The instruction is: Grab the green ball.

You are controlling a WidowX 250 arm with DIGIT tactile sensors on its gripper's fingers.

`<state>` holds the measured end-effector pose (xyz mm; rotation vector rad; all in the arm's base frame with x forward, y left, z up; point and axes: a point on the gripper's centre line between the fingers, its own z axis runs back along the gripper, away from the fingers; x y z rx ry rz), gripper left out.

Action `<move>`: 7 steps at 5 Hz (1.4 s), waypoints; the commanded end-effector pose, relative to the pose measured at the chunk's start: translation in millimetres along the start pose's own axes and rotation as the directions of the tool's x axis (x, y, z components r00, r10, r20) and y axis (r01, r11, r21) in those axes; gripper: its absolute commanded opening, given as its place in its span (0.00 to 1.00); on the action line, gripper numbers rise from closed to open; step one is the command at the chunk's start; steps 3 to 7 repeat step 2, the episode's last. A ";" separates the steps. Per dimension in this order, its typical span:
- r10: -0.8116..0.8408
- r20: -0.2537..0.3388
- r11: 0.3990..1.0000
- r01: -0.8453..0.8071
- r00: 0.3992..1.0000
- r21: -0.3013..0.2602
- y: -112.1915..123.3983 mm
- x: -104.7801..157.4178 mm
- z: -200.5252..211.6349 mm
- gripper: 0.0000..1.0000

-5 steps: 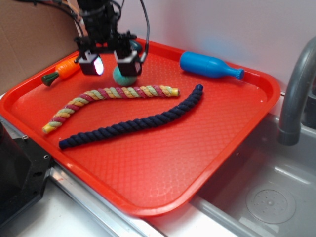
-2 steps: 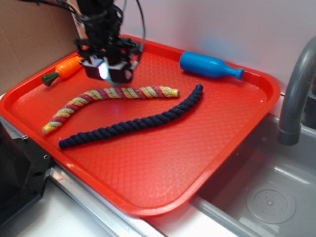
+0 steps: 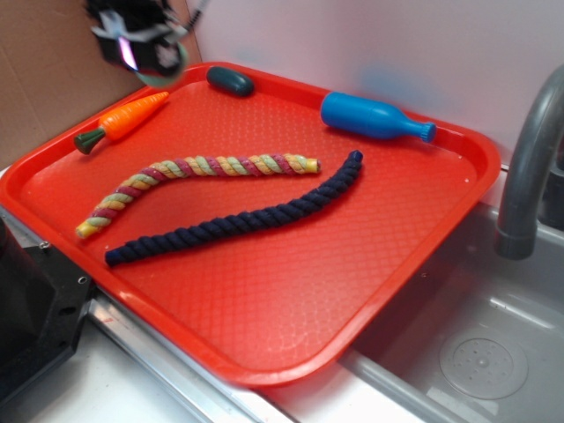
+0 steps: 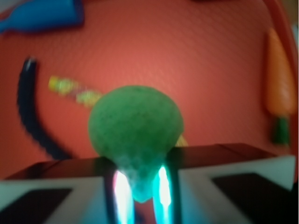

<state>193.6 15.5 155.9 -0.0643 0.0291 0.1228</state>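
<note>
The pincer (image 3: 139, 48) sits at about eleven o'clock in the exterior view, blurred: a black body with pale, whitish blocks at its tip and a small pink-violet glow between them. A thin dark cable (image 3: 196, 12) leaves it toward one o'clock. In the wrist view its two fingers (image 4: 243, 182) are broad white slabs with black square patches and dark upper edges, and their inner faces shine bright cyan-white.

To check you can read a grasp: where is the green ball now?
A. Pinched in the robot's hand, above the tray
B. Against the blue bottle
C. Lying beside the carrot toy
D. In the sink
A: the wrist view shows the green ball squeezed in the hand, the red tray below.
</note>
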 end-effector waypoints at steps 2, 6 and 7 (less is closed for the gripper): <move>-0.037 0.127 0.996 0.026 0.991 0.090 -21.7 -52.9 92.1 0.00; -0.037 0.127 0.996 0.026 0.991 0.090 -21.7 -52.9 92.1 0.00; -0.037 0.127 0.996 0.026 0.991 0.090 -21.7 -52.9 92.1 0.00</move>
